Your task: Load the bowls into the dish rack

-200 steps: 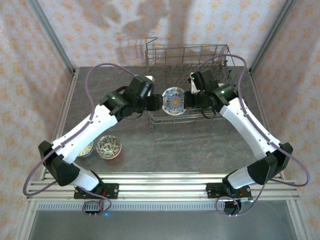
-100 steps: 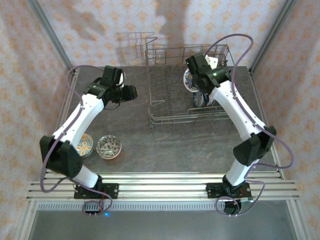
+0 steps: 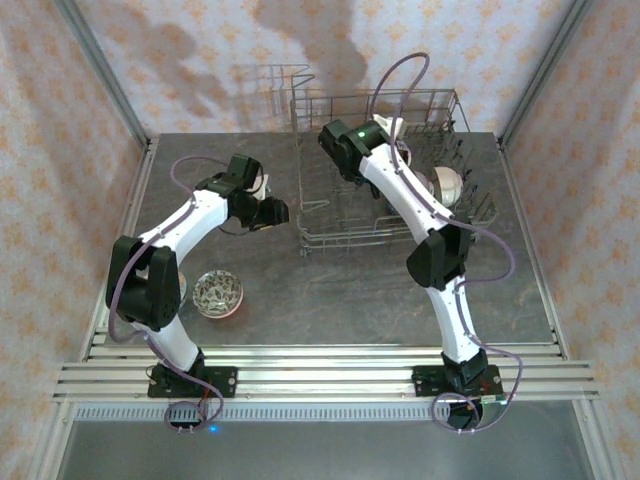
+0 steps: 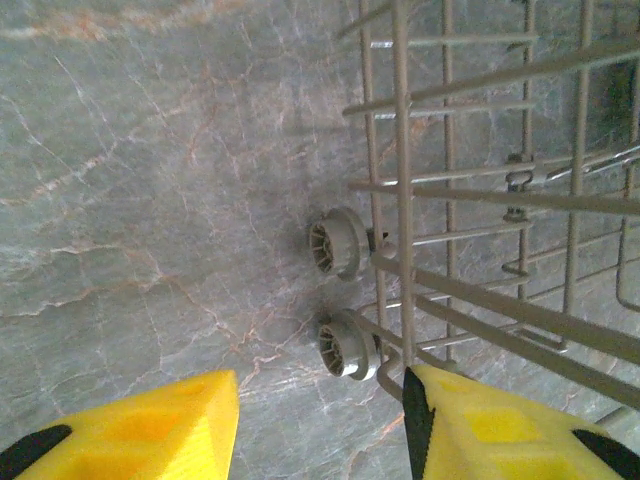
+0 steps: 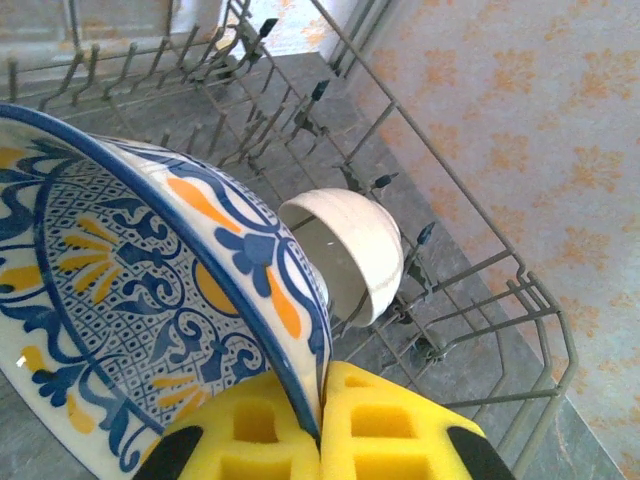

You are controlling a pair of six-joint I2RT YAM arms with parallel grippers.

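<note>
One grey-patterned bowl (image 3: pixel 218 293) waits on the near desk (image 3: pixel 350 290). Left fingers (image 4: pixel 170 425) have let go of the blue-and-yellow bowl (image 5: pixel 120 290) & backed off beside the dish rack (image 3: pixel 345 236), spread, empty. Right fingers (image 5: pixel 335 425) alone pinch its rim inside the rack, nr a white bowl (image 5: pixel 365 250), probably lodged in tines. Handover done; seating it comes next.

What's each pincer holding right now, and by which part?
The right pincer pinches the blue-and-orange patterned bowl by its rim. The left pincer holds nothing; its jaws stand open beside the dish rack.
</note>
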